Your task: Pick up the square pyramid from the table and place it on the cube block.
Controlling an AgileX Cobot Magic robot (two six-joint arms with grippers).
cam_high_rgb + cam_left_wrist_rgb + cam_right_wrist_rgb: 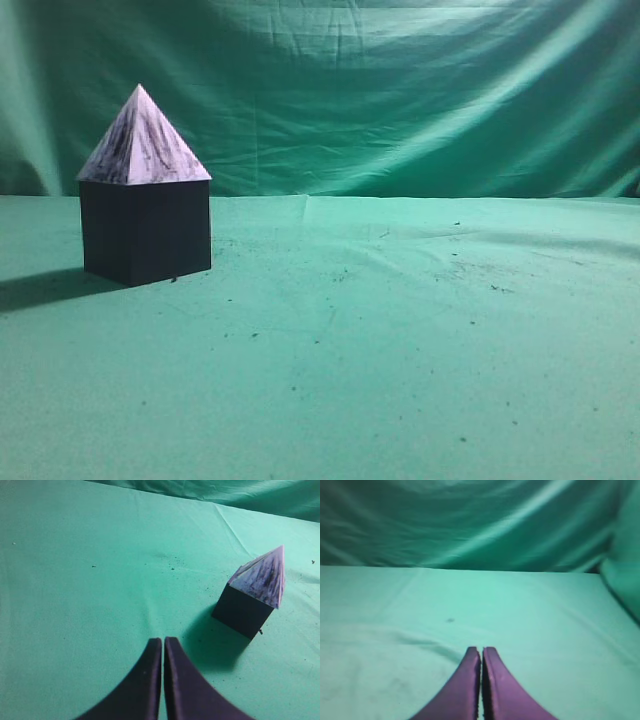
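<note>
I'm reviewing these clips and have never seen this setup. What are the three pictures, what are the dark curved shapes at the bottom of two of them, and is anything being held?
This is a two-armed robot. One picture looks along the green cloth table from the front; the other two come from cameras on each wrist. The dark curved shapes are the left gripper and right gripper, both shut with fingers together, holding nothing. On the cloth stands a dark purple-black cube block with a pale, dark-streaked square pyramid sitting on top.
</note>
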